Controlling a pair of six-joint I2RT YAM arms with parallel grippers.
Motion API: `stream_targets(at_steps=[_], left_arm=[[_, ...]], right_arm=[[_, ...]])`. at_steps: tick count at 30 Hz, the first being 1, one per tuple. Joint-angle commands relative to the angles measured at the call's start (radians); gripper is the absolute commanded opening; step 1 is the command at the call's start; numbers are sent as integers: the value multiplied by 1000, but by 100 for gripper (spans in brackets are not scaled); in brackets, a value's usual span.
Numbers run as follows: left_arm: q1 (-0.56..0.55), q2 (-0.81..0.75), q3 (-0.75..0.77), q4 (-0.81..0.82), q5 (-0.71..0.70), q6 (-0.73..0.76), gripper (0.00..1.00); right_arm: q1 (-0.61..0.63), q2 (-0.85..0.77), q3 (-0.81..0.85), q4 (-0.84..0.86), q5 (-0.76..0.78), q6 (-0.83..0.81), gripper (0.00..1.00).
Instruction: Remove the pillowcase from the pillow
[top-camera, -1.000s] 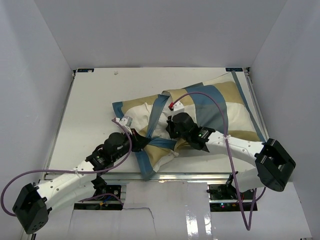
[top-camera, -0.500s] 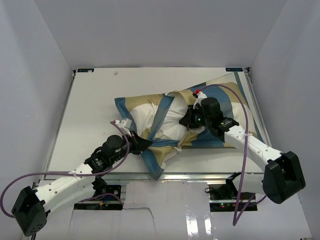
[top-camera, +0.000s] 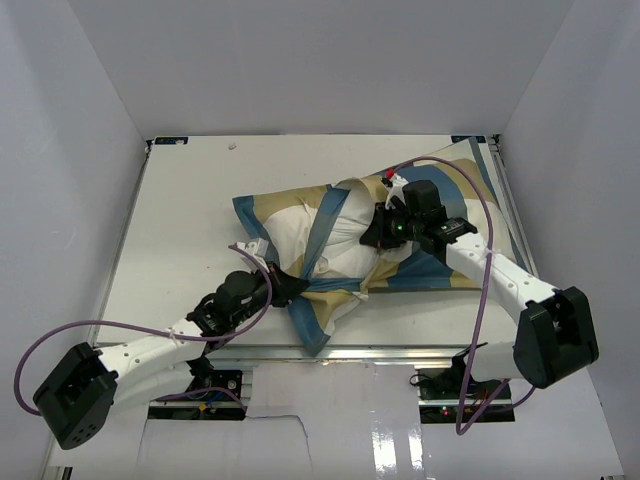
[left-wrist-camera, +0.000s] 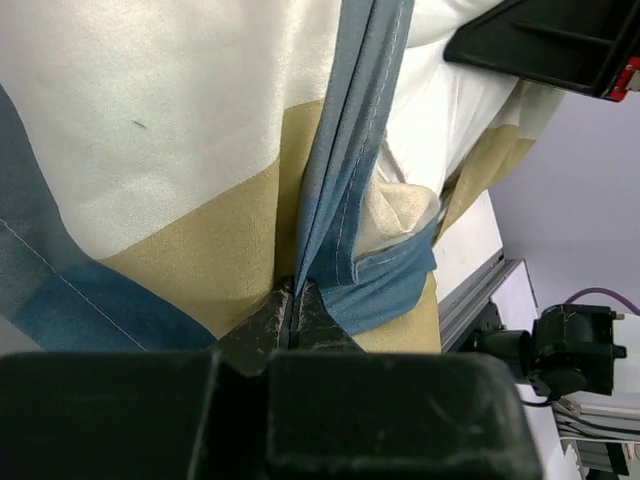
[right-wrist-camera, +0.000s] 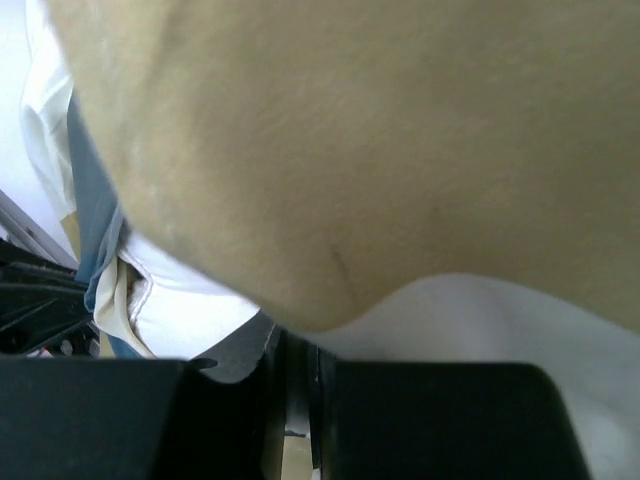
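1. Blue, tan and cream pillowcase (top-camera: 262, 213): lies rumpled across the middle and right of the desk (top-camera: 180, 220), with its near corner close to the front edge.
2. Pillow (top-camera: 345, 250): plain white. A bulge shows between the two hands and the rest is covered by the case.
3. Left hand (top-camera: 283, 290): clamped shut on the case's dark blue hem (left-wrist-camera: 350, 150). The wrist view shows the hem running straight into the closed fingers.
4. Right hand (top-camera: 383, 232): fingers together and pressed into fabric. Its wrist view shows tan cloth and white cloth at the tips, but which one is pinched cannot be told.
5. Change: a second ago the right hand sat lower, near the middle of the bundle. It has since swung up and to the right, away from the left hand, which has barely moved. The blue hem now stretches straighter between them, and more white is exposed.
6. Meaning: the hands appear to be pulling against each other, starting to work the case off. Removal looks early.
7. Container and contents: the case still holds most of the pillow, with only the middle bulge out at the hem.
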Motion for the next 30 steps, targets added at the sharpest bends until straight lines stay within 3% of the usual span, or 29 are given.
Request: stream_targets(at_steps=[1, 2, 5, 9, 15, 22, 26, 30], left_arm=[[4, 49, -37, -211, -29, 57, 0], [4, 77, -26, -208, -31, 67, 0], [4, 157, 29, -205, -37, 90, 0], [4, 234, 77, -200, -26, 88, 0], [4, 263, 79, -176, -28, 70, 0], [6, 266, 79, -165, -24, 56, 0], [4, 249, 66, -166, -24, 53, 0], [4, 228, 51, -166, -40, 64, 0]], right_arm=[[-47, -74, -2, 148, 216, -111, 9], [-30, -112, -16, 142, 216, -120, 24], [44, -198, -46, 105, 248, -131, 51], [180, -289, -37, 32, 339, -137, 53], [344, -352, -25, 51, 273, -150, 49], [492, -176, -42, 105, 291, -161, 52], [489, -71, -42, 130, 524, -169, 60], [484, 67, -36, 125, 633, -169, 68]])
